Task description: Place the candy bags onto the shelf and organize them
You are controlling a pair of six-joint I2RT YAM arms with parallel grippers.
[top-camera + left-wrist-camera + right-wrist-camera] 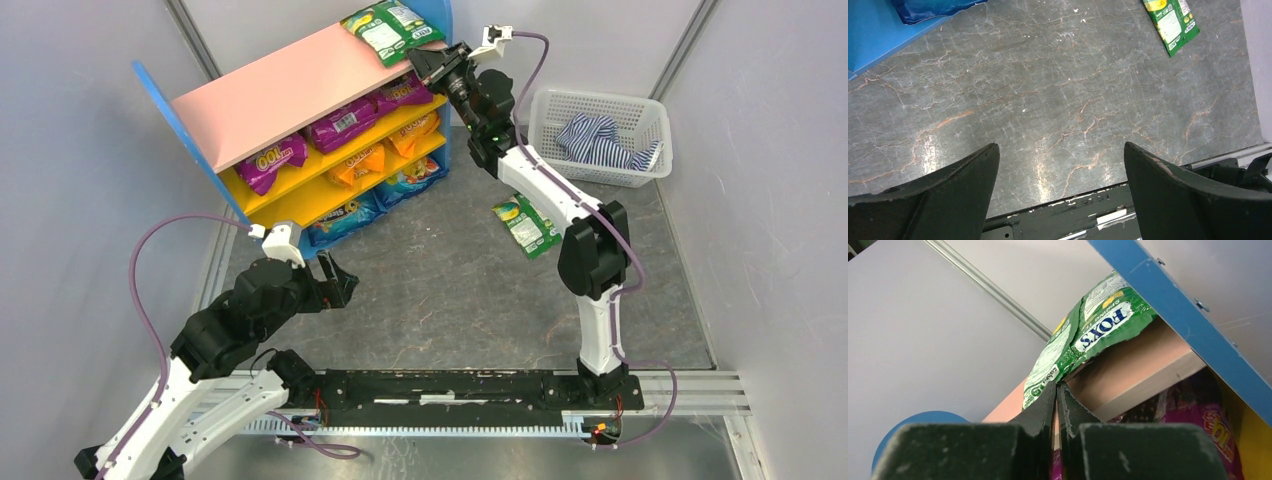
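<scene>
On shelf [290, 95], green bag [392, 30] between right fingers [1040, 407]

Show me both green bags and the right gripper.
shelf-top green bag [392, 30], top external view, packet's middle.
tabletop green bag [526, 226], top external view, packet's middle.
right gripper [1058, 386], right wrist view, between its fingertips.

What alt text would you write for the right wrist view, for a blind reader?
The right gripper, jaws nearly together, pinches the edge of a green candy bag lying on the shelf's pink top board. A purple bag sits below the board.
</scene>
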